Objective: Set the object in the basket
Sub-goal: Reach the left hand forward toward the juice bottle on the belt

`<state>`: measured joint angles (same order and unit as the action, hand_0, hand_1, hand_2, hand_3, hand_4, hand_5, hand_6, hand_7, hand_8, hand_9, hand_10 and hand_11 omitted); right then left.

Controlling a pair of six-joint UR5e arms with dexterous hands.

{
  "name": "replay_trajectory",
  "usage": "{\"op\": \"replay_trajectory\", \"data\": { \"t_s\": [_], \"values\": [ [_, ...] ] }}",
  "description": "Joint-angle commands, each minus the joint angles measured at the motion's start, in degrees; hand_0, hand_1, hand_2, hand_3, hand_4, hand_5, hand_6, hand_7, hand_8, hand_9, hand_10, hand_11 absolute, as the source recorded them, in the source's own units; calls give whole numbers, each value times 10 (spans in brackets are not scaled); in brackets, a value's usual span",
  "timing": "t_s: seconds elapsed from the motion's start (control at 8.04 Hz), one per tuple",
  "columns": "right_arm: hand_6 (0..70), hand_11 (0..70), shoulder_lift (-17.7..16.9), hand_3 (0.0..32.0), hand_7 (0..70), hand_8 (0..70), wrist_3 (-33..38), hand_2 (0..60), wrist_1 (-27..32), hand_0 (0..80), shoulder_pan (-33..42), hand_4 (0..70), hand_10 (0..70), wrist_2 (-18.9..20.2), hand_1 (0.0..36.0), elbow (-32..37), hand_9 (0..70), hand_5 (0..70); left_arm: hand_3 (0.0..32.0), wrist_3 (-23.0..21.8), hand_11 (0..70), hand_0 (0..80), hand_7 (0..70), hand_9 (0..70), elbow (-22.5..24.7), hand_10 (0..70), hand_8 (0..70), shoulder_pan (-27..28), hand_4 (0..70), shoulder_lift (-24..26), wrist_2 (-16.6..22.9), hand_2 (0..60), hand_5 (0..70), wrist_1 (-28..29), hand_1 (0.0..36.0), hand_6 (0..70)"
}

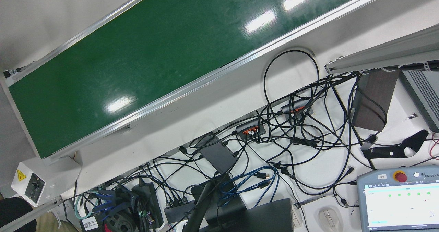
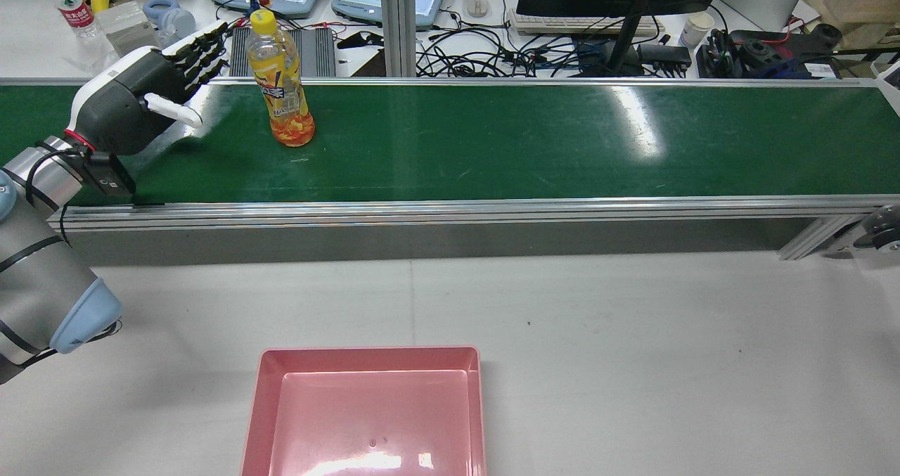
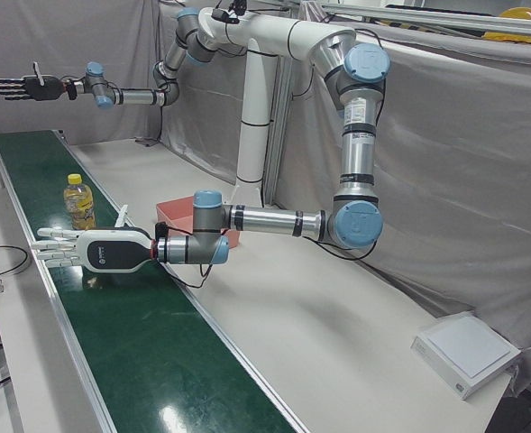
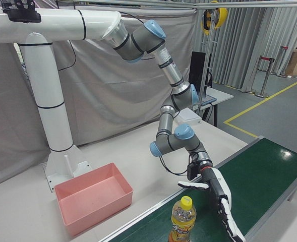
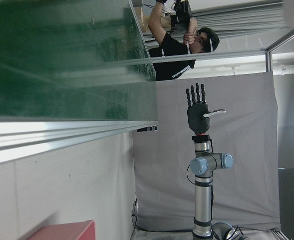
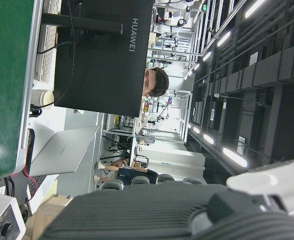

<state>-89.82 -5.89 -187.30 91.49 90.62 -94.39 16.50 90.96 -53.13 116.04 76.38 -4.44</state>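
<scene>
rear view shows the bottle (image 2: pixel 283 86) standing upright on the green conveyor belt (image 2: pixel 492 138), with the left robot hand (image 2: pixel 151 86) just beside it, fingers spread and holding nothing, palm turned toward the bottle, seemingly lined up for a side grasp. the pink basket (image 2: pixel 365 409) sits empty on the desk (image 2: pixel 633 335) near the robot, so i judge the carry has not begun; the right robot hand (image 3: pixel 26 87) hangs high, open and well clear. the bottle's label is too small to read, while the monitor (image 6: pixel 102 55) reads "huawei".
</scene>
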Motion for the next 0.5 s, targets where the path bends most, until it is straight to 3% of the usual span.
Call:
{"op": "replay_trajectory", "data": {
  "t_s": [0.0,0.37],
  "values": [
    [0,0,0,0,0,0,0,0,0,0,0,0,0,0,0,0,0,0,0,-1,36,577,0,0,-16,13,0,1,125,26,0,0,55,3,46,0],
    [0,0,0,0,0,0,0,0,0,0,0,0,0,0,0,-1,0,0,0,-1,36,568,0,0,-54,14,0,9,121,52,0,0,59,18,41,0]
  ]
}}
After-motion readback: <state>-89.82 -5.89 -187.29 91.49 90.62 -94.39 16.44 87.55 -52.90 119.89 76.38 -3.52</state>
